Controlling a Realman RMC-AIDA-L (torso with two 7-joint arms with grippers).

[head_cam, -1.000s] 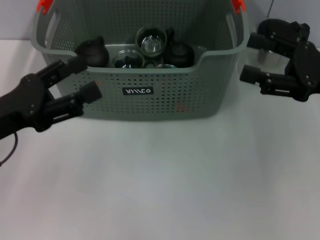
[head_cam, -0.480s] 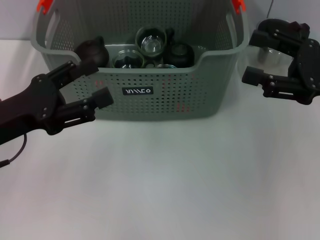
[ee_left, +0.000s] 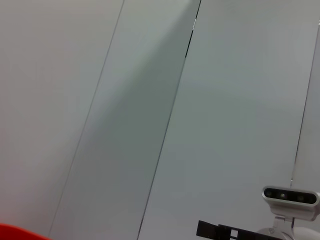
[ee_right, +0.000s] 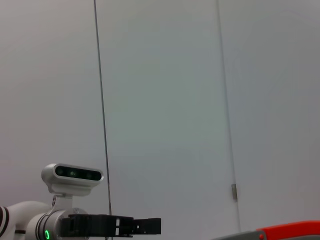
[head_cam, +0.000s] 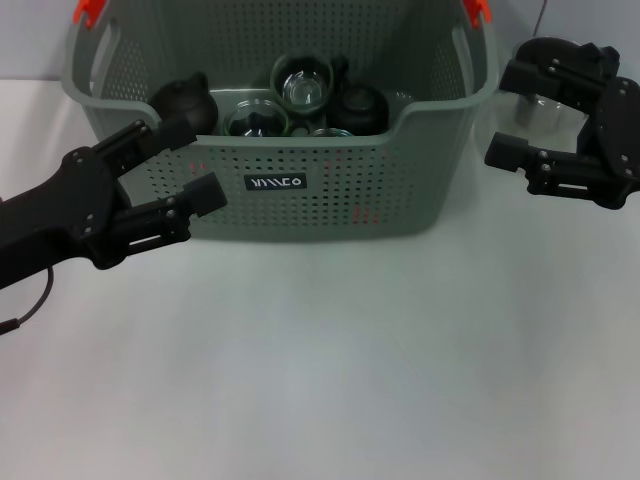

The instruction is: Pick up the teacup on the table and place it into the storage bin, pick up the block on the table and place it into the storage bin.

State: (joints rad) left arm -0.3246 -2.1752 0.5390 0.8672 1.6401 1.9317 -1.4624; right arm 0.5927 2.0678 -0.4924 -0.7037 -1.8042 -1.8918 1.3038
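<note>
Almost nothing differs from half a second ago; left gripper (head_cam: 190, 158) sits in the same spot at the bin's left front corner, right gripper (head_cam: 508, 113) likewise unmoved off the bin's right side; compared with a second ago the left arm has pushed in closer to the bin wall, the right barely shifted.

Storage bin (head_cam: 400, 190) stands upright at the far middle of the white table (head_cam: 330, 370), long axis running left to right, open top up, labelled front wall facing the robot; the front rim dips lower in the middle.
Bin is grey-green plastic, walls perforated with rows of small holes, corners rounded; orange-red clips (head_cam: 88, 10) at the top handles; small black label (head_cam: 276, 182) with white lettering on the front wall.
Inside the bin, clustered at centre: dark round cups and glass pieces (head_cam: 305, 85), rims up, glossy; no telling which is the teacup, and no block can be made out.

Left gripper: fingers spread wide, holding nothing, upper finger at the rim, lower finger in the air.
Right gripper: fingers spread wide, holding nothing, clear of the bin; a clear glass vessel (head_cam: 540, 110) sits just behind it.

Wrist views show only grey wall panels, the other arm's camera head (ee_right: 72, 177) and black gripper, and an orange-red edge of the bin.
</note>
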